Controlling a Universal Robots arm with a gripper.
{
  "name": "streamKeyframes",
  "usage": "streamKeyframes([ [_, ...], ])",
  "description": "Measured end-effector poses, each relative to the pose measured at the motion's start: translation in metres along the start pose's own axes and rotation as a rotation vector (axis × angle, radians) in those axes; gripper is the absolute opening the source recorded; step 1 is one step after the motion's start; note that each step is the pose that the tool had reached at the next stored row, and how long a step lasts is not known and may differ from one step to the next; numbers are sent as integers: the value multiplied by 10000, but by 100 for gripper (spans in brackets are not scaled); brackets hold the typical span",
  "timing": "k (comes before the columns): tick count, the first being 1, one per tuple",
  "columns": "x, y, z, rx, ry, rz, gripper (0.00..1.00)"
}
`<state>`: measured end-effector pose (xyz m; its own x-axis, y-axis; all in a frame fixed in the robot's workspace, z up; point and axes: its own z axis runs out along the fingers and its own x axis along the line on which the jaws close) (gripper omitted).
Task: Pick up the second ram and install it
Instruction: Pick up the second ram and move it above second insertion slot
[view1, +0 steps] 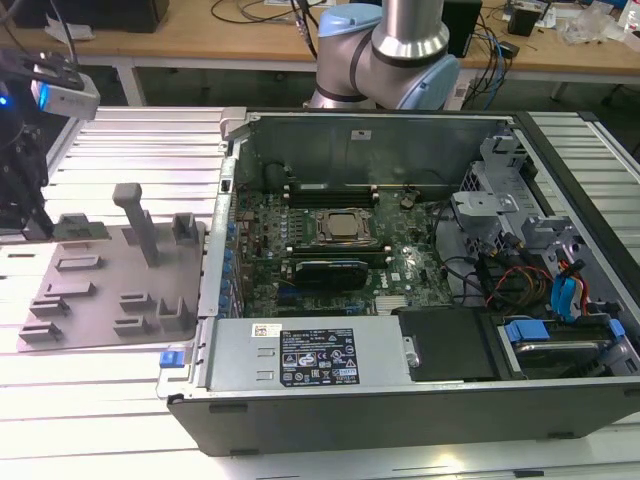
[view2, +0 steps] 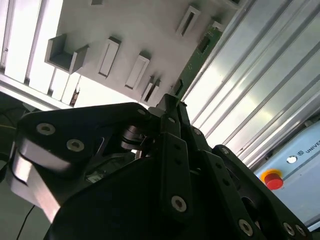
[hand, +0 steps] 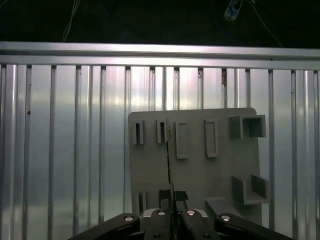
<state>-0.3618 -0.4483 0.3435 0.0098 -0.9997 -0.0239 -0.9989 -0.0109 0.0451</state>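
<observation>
The second ram (view2: 197, 57) is a thin green board, and my gripper (view2: 170, 102) is shut on one end of it. In the first wrist view the ram (hand: 169, 160) shows edge-on as a thin line running out from the gripper (hand: 172, 197) over the grey holder tray (hand: 200, 170). In the exterior view the gripper (view1: 30, 215) hangs over the back corner of the tray (view1: 110, 300) at the view's left, well away from the open computer case (view1: 380, 390). The motherboard's memory slots (view1: 350, 190) lie behind and in front of the CPU socket (view1: 340, 228).
The tray carries an upright peg (view1: 135, 215) and several small slotted blocks. It lies on a ribbed aluminium table (view1: 110, 150). In the case, the power supply (view1: 310, 355) sits at the front, with drive cages and cables (view1: 540, 270) at the view's right. The arm's base (view1: 385, 60) stands behind the case.
</observation>
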Motion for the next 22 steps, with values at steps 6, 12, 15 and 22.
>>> streamKeyframes([
  [6,-6,11,-247,-1,1,0,11],
  [12,-10,19,-425,0,0,-1,11],
  [15,-14,26,-582,-2,1,0,11],
  [22,-13,-71,-598,0,22,0,11],
])
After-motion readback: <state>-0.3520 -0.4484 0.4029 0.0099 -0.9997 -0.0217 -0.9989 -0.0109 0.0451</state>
